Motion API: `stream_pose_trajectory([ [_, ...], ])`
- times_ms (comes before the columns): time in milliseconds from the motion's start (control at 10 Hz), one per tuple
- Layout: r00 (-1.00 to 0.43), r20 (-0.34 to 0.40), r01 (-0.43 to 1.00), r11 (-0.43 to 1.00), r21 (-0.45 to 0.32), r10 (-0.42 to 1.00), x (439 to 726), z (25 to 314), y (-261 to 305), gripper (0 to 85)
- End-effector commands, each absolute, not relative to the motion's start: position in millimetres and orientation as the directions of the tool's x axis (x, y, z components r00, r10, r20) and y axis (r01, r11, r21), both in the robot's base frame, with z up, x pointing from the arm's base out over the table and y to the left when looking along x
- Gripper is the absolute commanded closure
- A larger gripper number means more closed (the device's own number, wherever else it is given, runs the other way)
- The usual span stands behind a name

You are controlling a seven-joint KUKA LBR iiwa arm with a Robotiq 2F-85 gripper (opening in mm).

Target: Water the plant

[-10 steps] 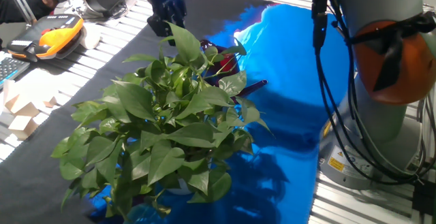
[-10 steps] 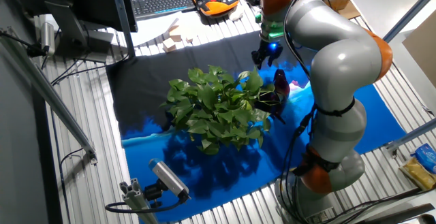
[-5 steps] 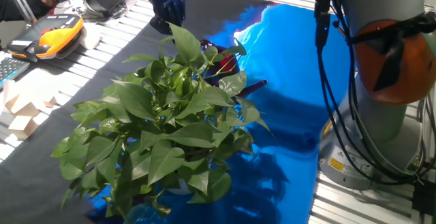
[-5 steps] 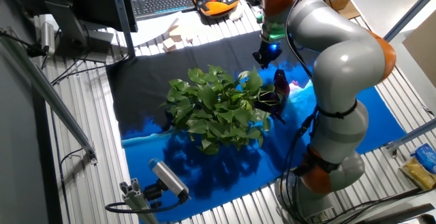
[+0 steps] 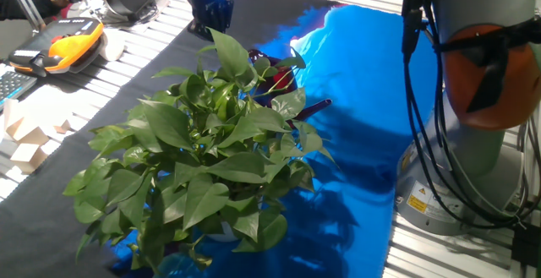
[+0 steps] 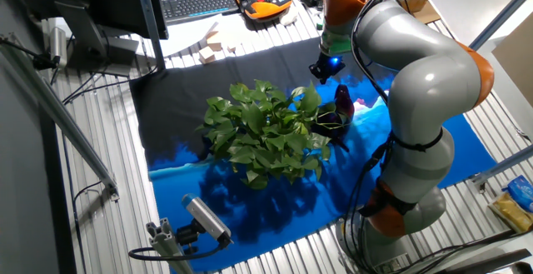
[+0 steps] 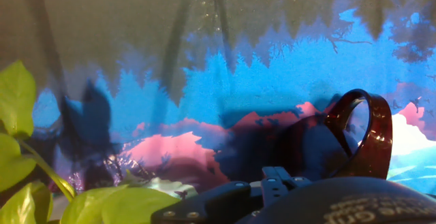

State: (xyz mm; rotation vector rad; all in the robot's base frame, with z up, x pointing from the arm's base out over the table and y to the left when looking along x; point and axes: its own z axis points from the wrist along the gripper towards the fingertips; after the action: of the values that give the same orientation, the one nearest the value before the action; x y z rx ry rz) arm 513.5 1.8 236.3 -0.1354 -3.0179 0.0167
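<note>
The plant [image 5: 203,160] is a big bushy mass of glossy green leaves in the middle of the cloth, also seen from above [image 6: 265,132]. A dark maroon watering can [image 5: 281,82] stands upright just behind it, half hidden by leaves, with its spout [image 5: 314,106] poking out to the right. In the hand view the can's looped handle [image 7: 362,130] rises at the lower right, and leaves [image 7: 20,156] fill the lower left. My gripper [image 5: 210,18] hangs beyond the plant, apart from the can [image 6: 337,112]. Its dark fingers are shut, with nothing to be seen between them.
A black and blue printed cloth [image 5: 363,75] covers the slatted table. At the far left lie an orange teach pendant [image 5: 72,40], wooden blocks [image 5: 25,134] and a keyboard [image 6: 198,3]. The arm's base and cables [image 5: 473,117] stand at the right.
My gripper has stayed in about the same place beyond the plant, and the arm's elbow has swung a little to the right. The plant and the can have not moved.
</note>
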Motion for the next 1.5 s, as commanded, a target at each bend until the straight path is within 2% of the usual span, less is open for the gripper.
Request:
stream_pose_trajectory([
  [0,-0.989,0.120,0.085,0.996,-0.017,0.086,513.5,236.2,1.9,85.0],
  [1400,-0.993,0.118,0.024,1.000,-0.015,0.025,513.4,236.3,2.3,85.0],
])
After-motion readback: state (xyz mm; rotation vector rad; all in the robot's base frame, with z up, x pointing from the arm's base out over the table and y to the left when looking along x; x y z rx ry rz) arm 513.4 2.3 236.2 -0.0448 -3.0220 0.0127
